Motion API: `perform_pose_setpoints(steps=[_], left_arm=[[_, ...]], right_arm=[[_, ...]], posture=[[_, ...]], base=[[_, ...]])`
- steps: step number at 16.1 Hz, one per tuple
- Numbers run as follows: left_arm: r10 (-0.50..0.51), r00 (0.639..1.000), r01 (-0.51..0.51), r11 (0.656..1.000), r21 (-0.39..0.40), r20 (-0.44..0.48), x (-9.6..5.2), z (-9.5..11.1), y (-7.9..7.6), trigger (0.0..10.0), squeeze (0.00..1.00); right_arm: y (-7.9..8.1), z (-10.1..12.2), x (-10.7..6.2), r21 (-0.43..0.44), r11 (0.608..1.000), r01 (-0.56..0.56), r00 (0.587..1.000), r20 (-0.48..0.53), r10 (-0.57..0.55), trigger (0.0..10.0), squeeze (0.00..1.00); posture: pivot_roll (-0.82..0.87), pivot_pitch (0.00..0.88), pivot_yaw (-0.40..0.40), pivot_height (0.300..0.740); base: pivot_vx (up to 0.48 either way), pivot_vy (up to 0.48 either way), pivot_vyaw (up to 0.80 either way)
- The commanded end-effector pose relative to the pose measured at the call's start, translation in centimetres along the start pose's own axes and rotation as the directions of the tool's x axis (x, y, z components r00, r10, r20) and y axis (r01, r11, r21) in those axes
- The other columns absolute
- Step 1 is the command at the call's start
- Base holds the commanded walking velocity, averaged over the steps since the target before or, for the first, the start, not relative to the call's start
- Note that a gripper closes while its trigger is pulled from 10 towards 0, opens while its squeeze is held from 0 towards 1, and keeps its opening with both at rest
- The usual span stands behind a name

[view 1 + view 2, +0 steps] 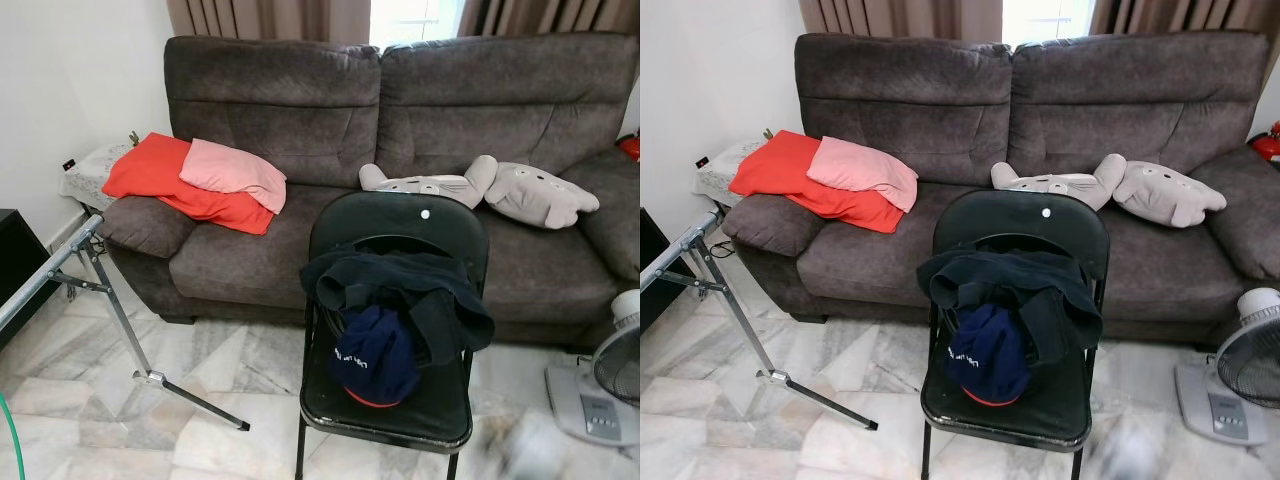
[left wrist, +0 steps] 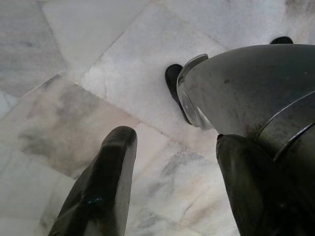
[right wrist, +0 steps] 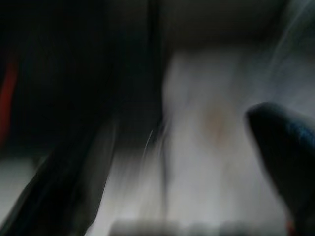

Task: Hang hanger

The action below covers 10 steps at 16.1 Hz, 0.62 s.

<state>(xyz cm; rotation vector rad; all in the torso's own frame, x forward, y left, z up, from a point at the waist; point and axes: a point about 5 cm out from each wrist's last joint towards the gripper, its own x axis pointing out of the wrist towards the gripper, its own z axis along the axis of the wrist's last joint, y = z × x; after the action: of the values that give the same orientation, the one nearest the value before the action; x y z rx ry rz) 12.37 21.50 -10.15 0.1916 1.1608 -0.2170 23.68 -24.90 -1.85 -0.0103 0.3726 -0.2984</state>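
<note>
The hanger sits unseen to me, perhaps under the dark jacket (image 1: 400,290) heaped on the black folding chair (image 1: 395,225). Left pincer (image 2: 170,182) hangs spread over glossy marble floor (image 1: 90,390); the right I cannot tell. Soft folds could snag; the metal rack leg (image 1: 125,320) at nine o'clock could trip

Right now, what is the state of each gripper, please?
Left gripper: open, holding nothing, above the floor.
Right gripper: cannot be told; its wrist view is dark and blurred.
</note>
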Motion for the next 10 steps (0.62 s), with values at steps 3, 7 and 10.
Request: perform_pose_setpoints(steps=[3,7,10], left_arm=[[-0.004,1.0,0.004,1.0,0.007,-0.016,-0.1,-0.5,0.0,10.0,0.0],[-0.005,1.0,0.005,1.0,0.002,-0.021,-0.1,-0.5,-0.1,10.0,0.0],[-0.007,1.0,0.008,1.0,0.018,-0.024,-0.1,-0.4,0.1,10.0,0.0]], right_arm=[[1.9,4.7,-0.4,0.009,0.998,-0.062,0.954,0.294,0.057,10.0,0.0],[1.6,7.1,-3.3,-0.129,0.987,-0.095,0.899,0.416,0.141,10.0,0.0],[1.1,8.7,-4.2,-0.102,0.993,-0.06,0.885,0.454,0.1,10.0,0.0]], posture=[[-0.03,0.0,0.005,0.74],[-0.05,0.0,0.007,0.74],[-0.07,0.004,0.018,0.74]], base=[[0.0,0.0,0.0],[0.0,0.0,0.0],[0.0,0.0,0.0]])
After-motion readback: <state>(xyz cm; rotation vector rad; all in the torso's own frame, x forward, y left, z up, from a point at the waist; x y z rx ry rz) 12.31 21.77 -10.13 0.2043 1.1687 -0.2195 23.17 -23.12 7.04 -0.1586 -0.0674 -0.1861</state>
